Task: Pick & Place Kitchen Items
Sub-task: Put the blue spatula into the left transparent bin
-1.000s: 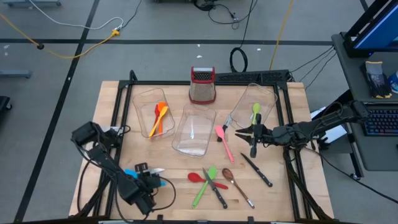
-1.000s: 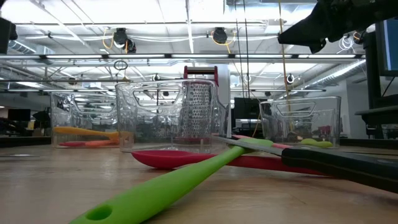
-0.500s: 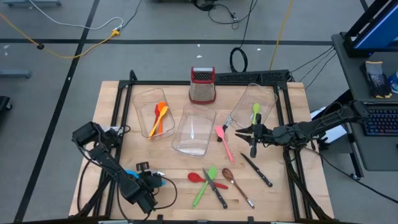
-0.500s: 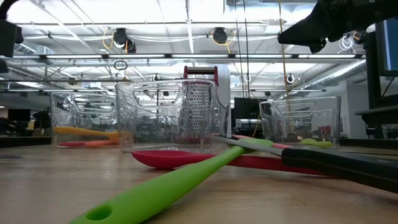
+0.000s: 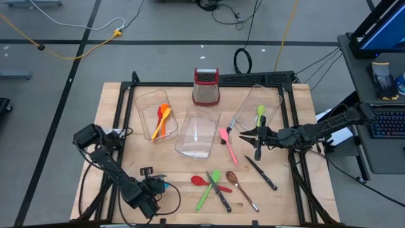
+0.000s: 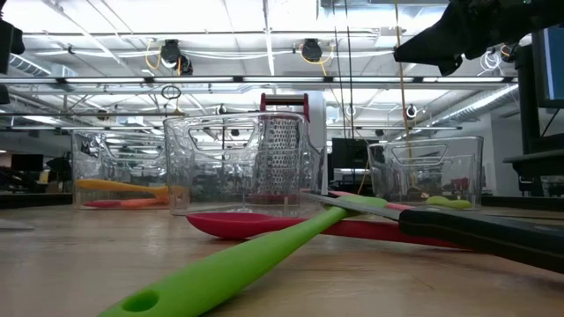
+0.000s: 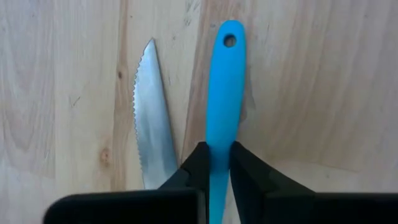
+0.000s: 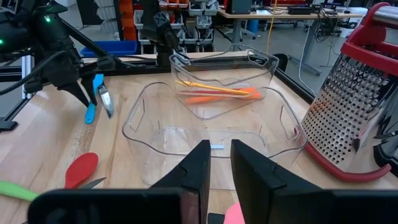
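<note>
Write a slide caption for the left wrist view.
Left hand shut on blue utensil handle, beside a serrated knife blade on wooden table.

Bright overhead room lighting, soft shadows, near foreground blurred.

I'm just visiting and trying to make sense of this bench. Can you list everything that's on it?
Table: one, light wood, under everything.
Clear bins: three, at the back; left, middle, right.
Box grater: one, metal with a red top, behind the bins.
Orange utensil and yellow utensil: one each, in the left bin.
Green utensil: one, in the right bin.
Pink spatula: one, beside the middle bin.
Red spoon, green spatula, brown spoon: one each, front centre.
Black-handled knives: two, front centre and front right.
Serrated knife: one, beside the blue utensil.
Blue utensil: one, front left.
Left gripper: closed on the blue utensil.
Right gripper: slightly open, empty, above the pink spatula.
</note>
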Robot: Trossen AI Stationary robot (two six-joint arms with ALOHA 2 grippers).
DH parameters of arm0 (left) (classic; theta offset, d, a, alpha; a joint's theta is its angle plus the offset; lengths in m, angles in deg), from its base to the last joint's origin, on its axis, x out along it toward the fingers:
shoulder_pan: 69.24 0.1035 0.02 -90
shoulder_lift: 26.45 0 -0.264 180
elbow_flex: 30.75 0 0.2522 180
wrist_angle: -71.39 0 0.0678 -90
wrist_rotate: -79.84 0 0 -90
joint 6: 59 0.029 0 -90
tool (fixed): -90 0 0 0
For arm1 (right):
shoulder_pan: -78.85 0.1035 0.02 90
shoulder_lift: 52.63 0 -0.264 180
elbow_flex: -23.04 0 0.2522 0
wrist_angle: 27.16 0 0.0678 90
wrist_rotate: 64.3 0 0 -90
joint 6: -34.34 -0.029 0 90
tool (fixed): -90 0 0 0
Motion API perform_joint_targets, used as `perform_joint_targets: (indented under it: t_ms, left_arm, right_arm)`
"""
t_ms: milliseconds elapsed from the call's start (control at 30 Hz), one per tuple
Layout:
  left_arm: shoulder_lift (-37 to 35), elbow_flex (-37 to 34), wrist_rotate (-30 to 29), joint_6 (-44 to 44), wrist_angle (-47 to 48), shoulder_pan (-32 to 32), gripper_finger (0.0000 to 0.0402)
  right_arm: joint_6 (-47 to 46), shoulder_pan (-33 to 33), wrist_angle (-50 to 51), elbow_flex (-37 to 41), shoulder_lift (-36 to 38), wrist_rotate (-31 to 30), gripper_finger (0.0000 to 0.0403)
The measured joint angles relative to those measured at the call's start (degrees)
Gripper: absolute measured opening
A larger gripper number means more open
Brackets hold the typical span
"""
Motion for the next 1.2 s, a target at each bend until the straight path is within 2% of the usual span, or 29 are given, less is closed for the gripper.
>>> perform_joint_targets:
  t_ms: [133,300,467,833,1200]
  left_arm:
    - [0.0,-0.04,-0.02,-0.03,-0.47,0.01,0.0046]
    - [0.0,-0.07,-0.02,-0.04,-1.9,0.02,0.0011]
    - [0.01,0.26,0.57,-0.19,-2.1,0.04,0.0016]
    - [0.11,4.41,1.19,0.74,1.0,0.68,0.0001]
    - [0.13,6.01,-0.68,3.13,3.28,2.04,0.0001]
  right_arm:
    - [0.01,0.0,0.0,0.0,0.0,0.0,0.0059]
    - [0.01,0.0,0.0,0.0,0.0,0.0,0.0059]
    - [0.0,0.0,0.0,0.0,0.0,0.0,0.0059]
    - [-0.02,0.0,-1.65,0.0,0.0,0.0,0.0059]
    - [0.2,-0.01,-3.02,0.0,0.02,0.0,0.0059]
